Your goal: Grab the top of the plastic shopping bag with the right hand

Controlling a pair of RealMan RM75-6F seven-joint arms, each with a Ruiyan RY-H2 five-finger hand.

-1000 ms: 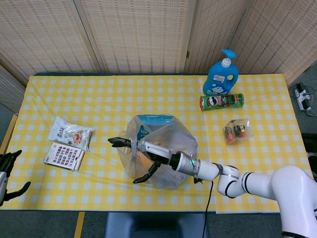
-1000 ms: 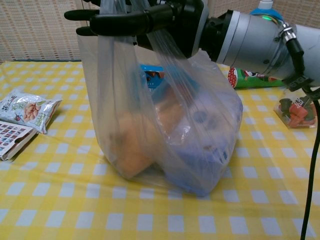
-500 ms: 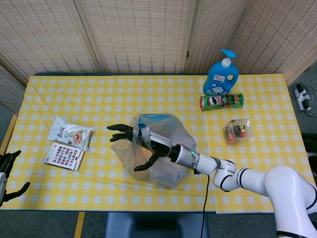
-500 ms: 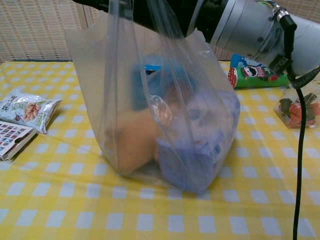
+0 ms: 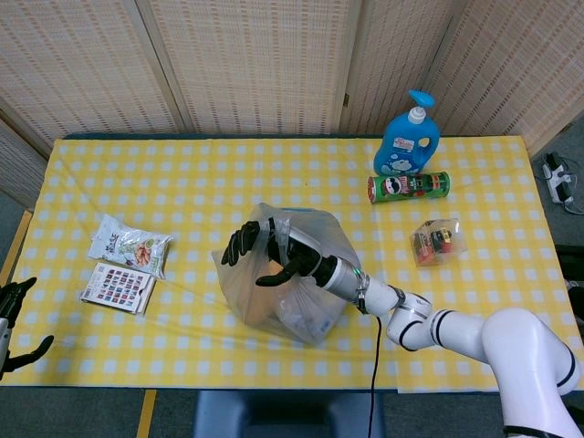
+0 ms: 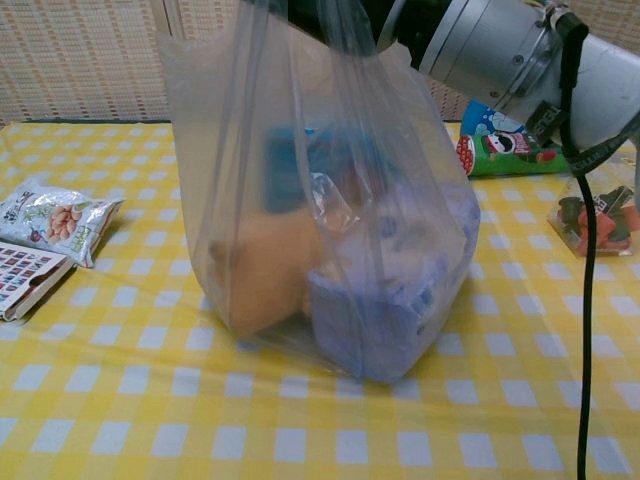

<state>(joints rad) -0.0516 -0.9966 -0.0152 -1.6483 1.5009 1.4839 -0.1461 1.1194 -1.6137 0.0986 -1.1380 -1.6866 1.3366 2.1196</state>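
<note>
A clear plastic shopping bag (image 5: 290, 294) stands mid-table on the yellow checked cloth, with orange and blue goods inside. My right hand (image 5: 263, 255) is at its top, dark fingers curled in around the gathered plastic, which it grips. In the chest view the bag (image 6: 330, 230) hangs taut and upright, its top running out of the frame's upper edge, so the grip itself is cut off there. Only the silver right forearm (image 6: 500, 50) shows. My left hand (image 5: 13, 327) sits off the table's lower left corner, fingers apart, holding nothing.
At the back right stand a blue pump bottle (image 5: 408, 137) and a lying green crisp can (image 5: 408, 187), with a small clear packet (image 5: 438, 242) in front. Left of the bag lie a snack packet (image 5: 130, 245) and a printed card (image 5: 117, 286). A black cable (image 6: 585, 300) hangs from the right forearm.
My right hand's fingers, spread wide a second ago, have curled in around the bag's top. The hand has risen and drawn the bag taller and more upright.
</note>
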